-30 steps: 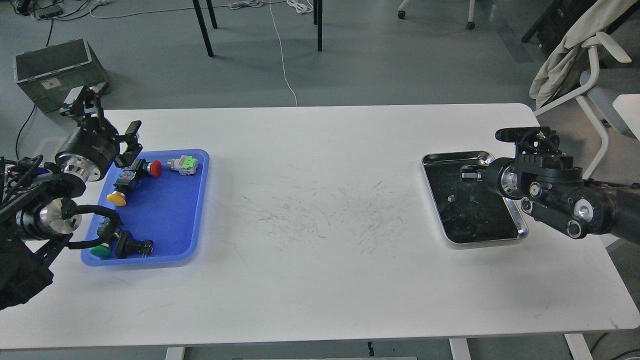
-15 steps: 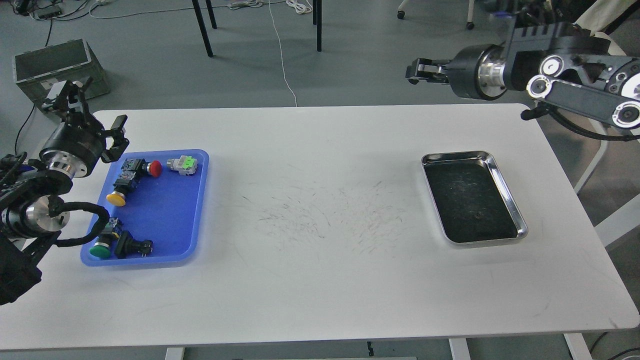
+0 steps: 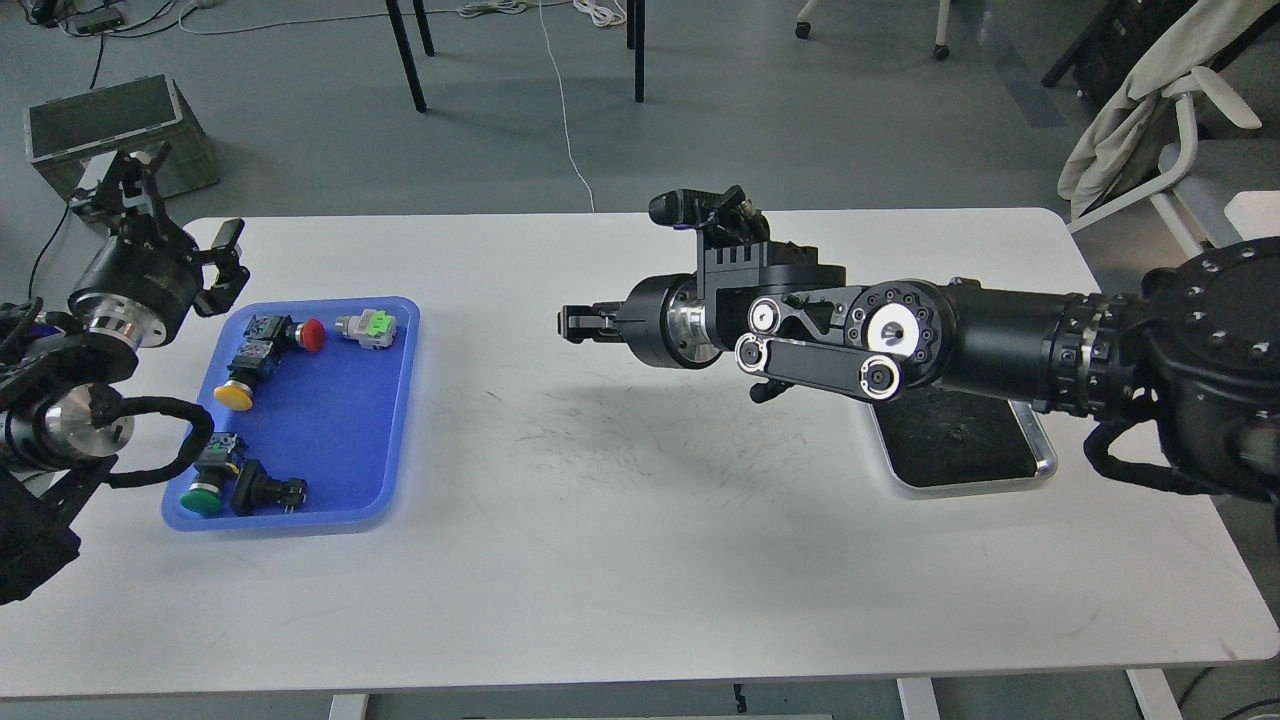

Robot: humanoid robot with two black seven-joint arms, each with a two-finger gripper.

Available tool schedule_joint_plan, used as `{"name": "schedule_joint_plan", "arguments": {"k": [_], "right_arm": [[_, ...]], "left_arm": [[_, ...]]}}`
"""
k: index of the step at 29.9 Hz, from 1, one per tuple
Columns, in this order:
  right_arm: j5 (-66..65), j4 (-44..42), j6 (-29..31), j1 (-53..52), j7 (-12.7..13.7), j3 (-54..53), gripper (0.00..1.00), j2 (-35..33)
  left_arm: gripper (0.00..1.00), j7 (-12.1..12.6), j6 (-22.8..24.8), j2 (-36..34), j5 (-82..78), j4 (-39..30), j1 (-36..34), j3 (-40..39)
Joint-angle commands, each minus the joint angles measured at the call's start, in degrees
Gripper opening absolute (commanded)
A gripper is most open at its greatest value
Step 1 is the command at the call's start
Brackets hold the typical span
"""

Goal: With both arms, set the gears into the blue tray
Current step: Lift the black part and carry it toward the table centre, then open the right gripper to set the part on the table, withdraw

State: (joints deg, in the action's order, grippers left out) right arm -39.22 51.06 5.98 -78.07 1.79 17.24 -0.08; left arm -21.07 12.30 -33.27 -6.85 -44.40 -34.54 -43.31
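Note:
The blue tray (image 3: pixel 335 430) lies at the table's left and holds several push-button switches. The dark floor of the steel tray (image 3: pixel 965 488) at the right looks empty. My right arm reaches left across that tray and hides most of it. The right gripper (image 3: pixel 572 323) hangs over the table's middle, pointing at the blue tray. Its fingers look close together, and I cannot see anything between them. My left gripper (image 3: pixel 182 205) is open and empty, raised just beyond the blue tray's far left corner.
The switches have a red cap (image 3: pixel 311 335), a yellow cap (image 3: pixel 232 397) and green caps (image 3: pixel 200 501). A green crate (image 3: pixel 95 125) stands on the floor at the far left. A chair with a cloth on it (image 3: pixel 1150 110) stands off the far right corner.
My right arm has swung down from high over the far right edge and now reaches left over the table's middle. The left gripper has shifted slightly left and back.

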Motion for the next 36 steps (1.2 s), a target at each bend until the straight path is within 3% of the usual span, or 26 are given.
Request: {"name": "schedule_joint_plan", "arguments": {"k": [1, 5, 17, 19, 21, 25, 28, 36], "right_arm": [[0.0, -2.3, -1.1, 3.5, -1.1, -1.2, 0.03, 0.1], [0.1, 0.5, -1.2, 4.9, -3.4, -1.5, 0.03, 0.1], [-2.1, 2.6, -1.1, 12.1, -3.4, -1.3, 0.05, 0.1], [-2.6, 2.5, -1.2, 12.3, -3.4, -1.3, 0.09, 0.1], [-2.6, 2.4, -1.7, 12.4, -3.4, -1.3, 0.22, 0.1], [-2.4, 2.4, -4.4, 12.5, -3.3, -1.4, 0.71, 0.1], [-2.0, 2.1, -5.8, 12.4, -3.4, -2.5, 0.92, 0.1], [-1.6, -2.0, -5.6, 12.0, -3.4, -15.5, 0.95, 0.1]], "left_arm": [[0.98, 0.1, 0.0, 0.0, 0.1, 0.0, -0.2, 0.0], [0.98, 0.1, 0.0, 0.0, 0.0, 0.0, -0.3, 0.0], [0.98, -0.1, 0.0, 0.0, 0.1, 0.0, -0.2, 0.0], [0.98, -0.1, 0.0, 0.0, 0.0, 0.0, -0.2, 0.0], [0.98, -0.1, 0.0, 0.0, 0.1, -0.1, -0.2, 0.0], [0.98, -0.1, 0.0, -0.2, 0.0, 0.0, -0.2, 0.1], [0.98, -0.1, -0.1, -0.3, 0.0, 0.0, -0.2, 0.0], [0.98, 0.1, 0.0, -1.6, 0.0, -0.2, -0.3, 0.1]]}}
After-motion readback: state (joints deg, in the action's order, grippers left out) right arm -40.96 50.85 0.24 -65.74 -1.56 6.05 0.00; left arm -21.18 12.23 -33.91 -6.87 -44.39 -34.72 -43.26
